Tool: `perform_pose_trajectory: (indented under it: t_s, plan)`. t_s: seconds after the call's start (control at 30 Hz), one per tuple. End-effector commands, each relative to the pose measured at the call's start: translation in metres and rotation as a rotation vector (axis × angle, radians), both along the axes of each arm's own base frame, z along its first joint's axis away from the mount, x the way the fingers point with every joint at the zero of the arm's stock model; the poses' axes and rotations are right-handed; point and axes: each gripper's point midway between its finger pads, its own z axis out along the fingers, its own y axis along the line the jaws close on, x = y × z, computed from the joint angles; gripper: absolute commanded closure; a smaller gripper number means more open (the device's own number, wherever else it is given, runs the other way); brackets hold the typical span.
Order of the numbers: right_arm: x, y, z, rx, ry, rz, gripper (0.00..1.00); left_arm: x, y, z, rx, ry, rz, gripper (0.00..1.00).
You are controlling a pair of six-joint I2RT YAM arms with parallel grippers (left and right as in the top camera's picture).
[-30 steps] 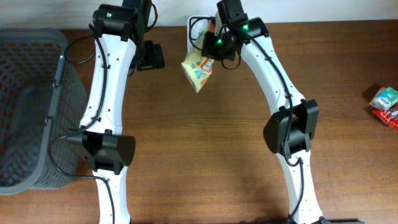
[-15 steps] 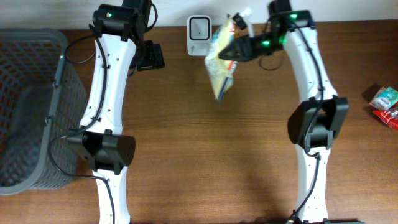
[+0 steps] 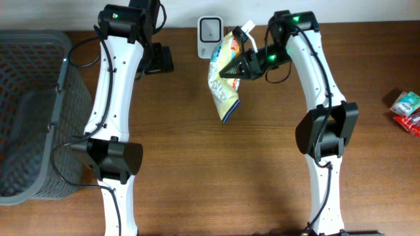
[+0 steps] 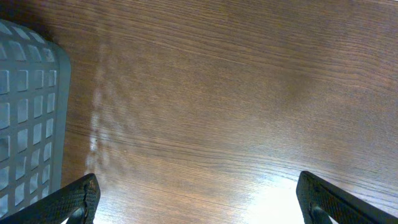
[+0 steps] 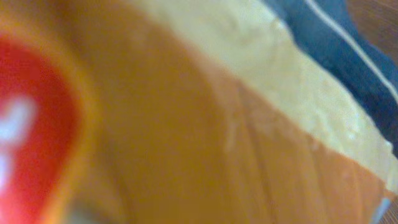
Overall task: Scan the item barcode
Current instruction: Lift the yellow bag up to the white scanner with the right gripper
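I had the snack bag (image 3: 223, 82) pinched near its top in my right gripper (image 3: 241, 64), clamped shut on it. The bag hung just left of that gripper, its long axis running from the scanner (image 3: 210, 29) back toward the arm's base. The scanner sat near, just beyond and left. My left gripper (image 4: 199, 199) stood wide open and empty, farther off by the basket (image 4: 25, 124).
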Motion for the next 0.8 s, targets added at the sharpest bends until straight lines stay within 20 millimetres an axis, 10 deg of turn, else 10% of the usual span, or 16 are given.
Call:
perform_pose_trajectory:
  t_s: [0.0,0.17,0.4,0.77]
  plan:
    - [0.003,-0.004,0.016,0.032,-0.07,-0.007,0.96,0.0,0.002,0.002,0.009,-0.006,0.008,0.01]
    - [0.074,-0.012,0.024,0.011,0.11,-0.247,0.96,0.0,0.002,0.002,0.009,-0.006,0.008,0.01]
    - [0.199,-0.035,0.004,-0.157,0.365,-1.152,0.96,0.0,0.002,0.002,0.009,-0.006,0.008,0.01]
    - [0.23,-0.021,-0.008,0.022,0.517,-1.547,0.96,0.0,0.002,0.002,0.009,-0.006,0.008,0.01]
